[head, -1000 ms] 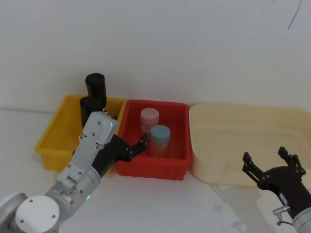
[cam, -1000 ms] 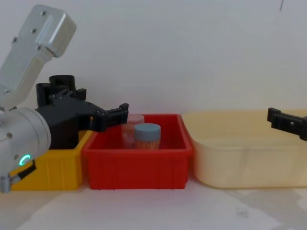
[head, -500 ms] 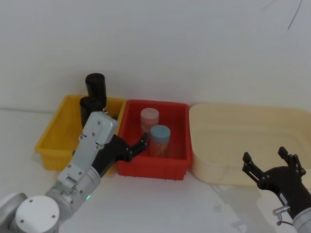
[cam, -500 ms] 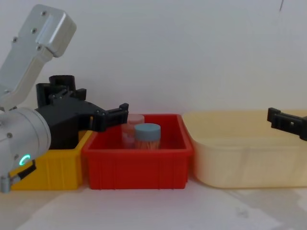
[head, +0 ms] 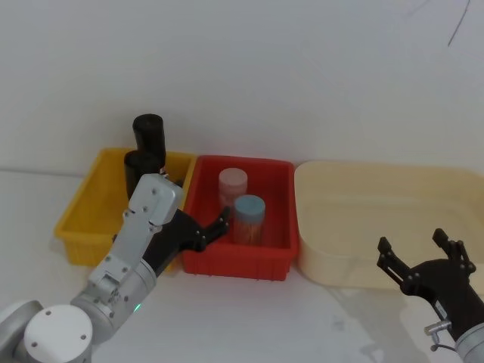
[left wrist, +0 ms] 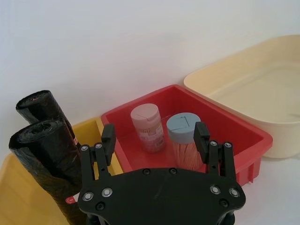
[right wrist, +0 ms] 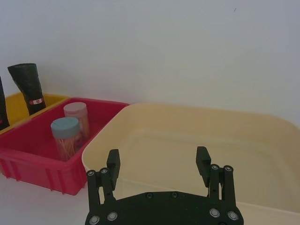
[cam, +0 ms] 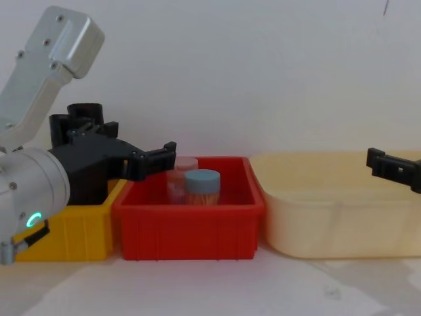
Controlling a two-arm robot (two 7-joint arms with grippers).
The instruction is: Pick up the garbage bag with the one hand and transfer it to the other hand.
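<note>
black crinkled garbage bag rolls (left wrist: 47, 150) stand in yellow plastic bin (head: 85, 212), left jaws and right jaws spread wide

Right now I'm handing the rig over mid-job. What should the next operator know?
Left claw: open, empty, hovering where the yellow bin meets the red bin, clear of the rolls.
Right claw: open, empty, at the near edge of the cream tub.
Garbage bag rolls: two black rolls stand upright in the yellow bin, ungrasped.
Done: nothing picked up yet.
Left: grasp a roll with the left claw, lift it, pass it to the right claw.
</note>
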